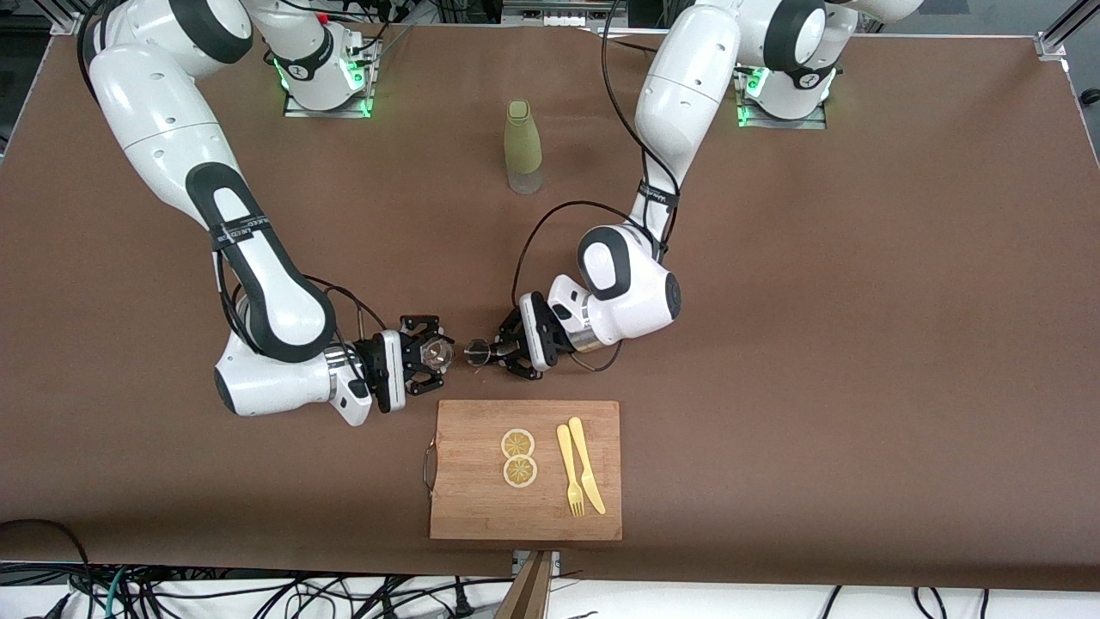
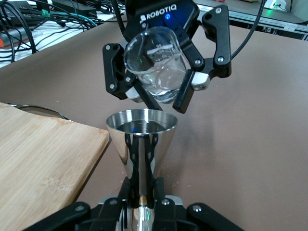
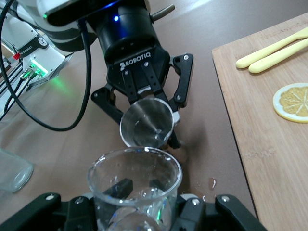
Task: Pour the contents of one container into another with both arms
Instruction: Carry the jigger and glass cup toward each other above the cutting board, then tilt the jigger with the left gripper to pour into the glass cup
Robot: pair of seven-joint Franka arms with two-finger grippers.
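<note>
Glass cup (image 1: 439, 351) and steel jigger (image 1: 476, 351) held rim to rim at centre frame, just above the cutting board (image 1: 464, 507).

Right gripper (image 1: 427, 354) clamped on the clear glass cup, tipped toward the jigger, mouth close to the jigger's upper cone; in the left wrist view, cup (image 2: 156, 67) tilted over jigger (image 2: 142, 144). Left gripper (image 1: 498, 351) pinched on the jigger at its narrow waist, over bare brown table (image 1: 816, 344). A few droplets on the table under them in the right wrist view. Olive-green bottle (image 1: 522, 146) upright in upper centre, well apart. On the board in lower centre: two lemon slices (image 1: 518, 457), beside them a yellow fork (image 1: 570, 471) and knife (image 1: 587, 464).
</note>
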